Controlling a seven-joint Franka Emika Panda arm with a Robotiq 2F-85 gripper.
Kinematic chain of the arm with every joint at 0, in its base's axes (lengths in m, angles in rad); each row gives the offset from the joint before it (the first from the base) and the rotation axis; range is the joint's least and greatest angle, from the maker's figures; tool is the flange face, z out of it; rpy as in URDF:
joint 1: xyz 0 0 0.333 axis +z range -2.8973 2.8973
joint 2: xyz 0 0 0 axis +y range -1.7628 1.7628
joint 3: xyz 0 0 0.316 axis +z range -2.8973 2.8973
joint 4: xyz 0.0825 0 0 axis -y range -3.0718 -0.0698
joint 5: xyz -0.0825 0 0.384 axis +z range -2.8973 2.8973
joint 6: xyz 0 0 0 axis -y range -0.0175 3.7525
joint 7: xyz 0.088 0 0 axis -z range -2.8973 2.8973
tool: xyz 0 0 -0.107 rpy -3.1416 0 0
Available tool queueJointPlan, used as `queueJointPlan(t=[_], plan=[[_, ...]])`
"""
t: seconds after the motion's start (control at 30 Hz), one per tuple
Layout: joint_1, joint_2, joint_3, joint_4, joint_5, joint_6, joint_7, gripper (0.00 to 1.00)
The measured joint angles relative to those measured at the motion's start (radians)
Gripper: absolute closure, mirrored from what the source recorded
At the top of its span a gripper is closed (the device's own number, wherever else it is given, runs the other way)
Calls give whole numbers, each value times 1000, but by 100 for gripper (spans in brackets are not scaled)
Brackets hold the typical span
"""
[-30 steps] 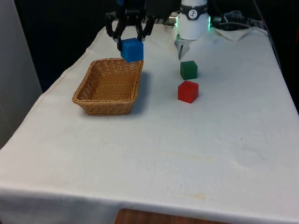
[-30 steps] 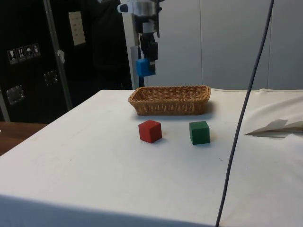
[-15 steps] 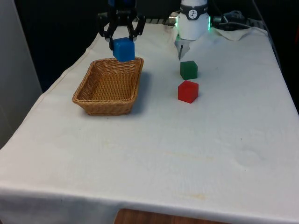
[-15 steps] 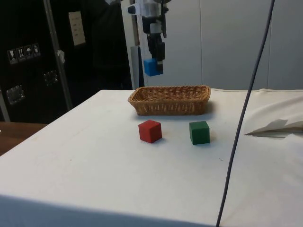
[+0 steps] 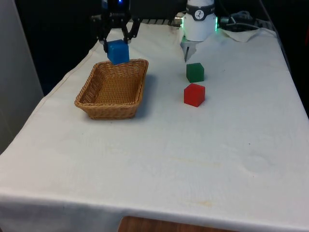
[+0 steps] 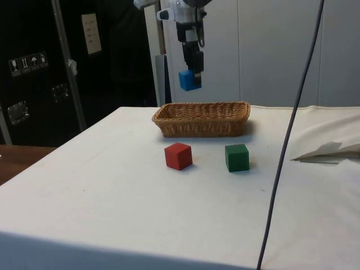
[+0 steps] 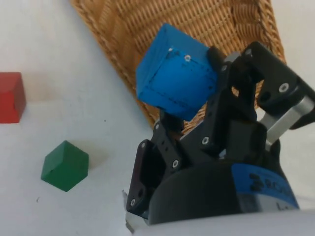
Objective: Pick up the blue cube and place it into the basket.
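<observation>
At the front view's left, a shallow woven wicker basket [image 5: 112, 92] sits on the white cloth. The black two-finger gripper [image 5: 116, 42] hangs above its far rim, clamping the small blue cube [image 5: 118, 51]. The basket's hollow lies below, slightly nearer the camera. A green cube [image 5: 195, 72] and red cube [image 5: 194, 94] rest rightward.

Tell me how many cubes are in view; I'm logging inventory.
3: the blue cube held by the black gripper above the wicker basket; the green cube and red cube on the tablecloth.
</observation>
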Motion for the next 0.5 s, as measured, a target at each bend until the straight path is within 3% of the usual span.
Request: queueJointPlan(t=[0.5], plan=[[0, 21, -39, 16, 0, 1, -26, 93]])
